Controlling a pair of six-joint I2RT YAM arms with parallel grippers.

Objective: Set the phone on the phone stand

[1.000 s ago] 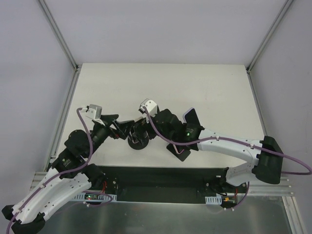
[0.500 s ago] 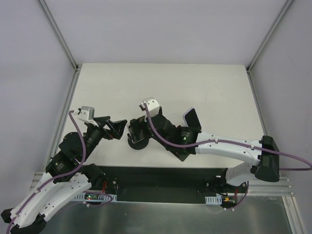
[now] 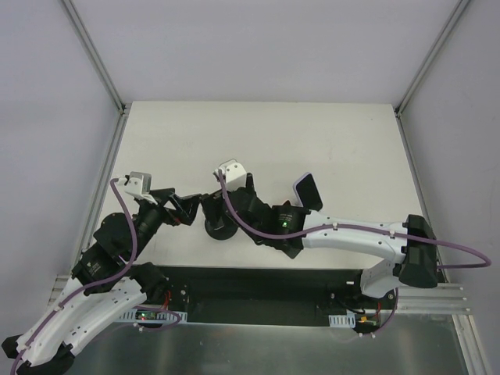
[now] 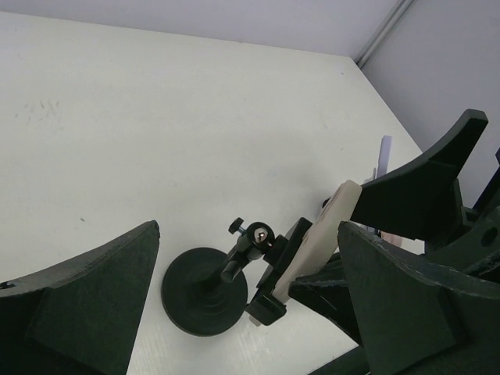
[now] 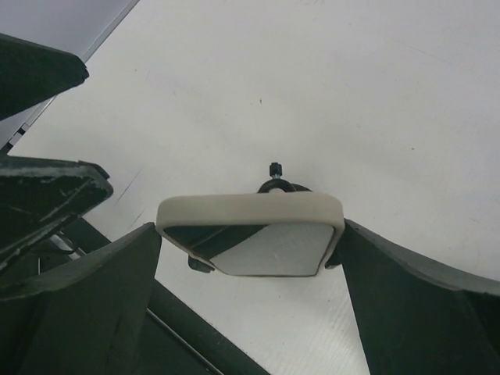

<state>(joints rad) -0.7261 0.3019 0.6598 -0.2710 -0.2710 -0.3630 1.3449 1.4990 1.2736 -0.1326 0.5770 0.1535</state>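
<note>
Right fingers point(image 5: 406, 301) are open around the phone point(image 5: 258, 244) (cream case) in the stand point(image 4: 205, 291); left fingers point(image 4: 86, 301) spread wide, empty, the stand just beyond them.

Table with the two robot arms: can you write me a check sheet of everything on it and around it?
Surface: white table, a few faint scuffs.
Job's things: phone in a cream case, held in the clamp of the black phone stand.
Clutter: one dark flat thing with a pale purple edge, beside the right arm.
Tools: right tool open around the phone; left tool open and empty, close to the stand.
Cables: purple cables run along both arms.
Surroundings: grey walls, metal frame posts.
</note>
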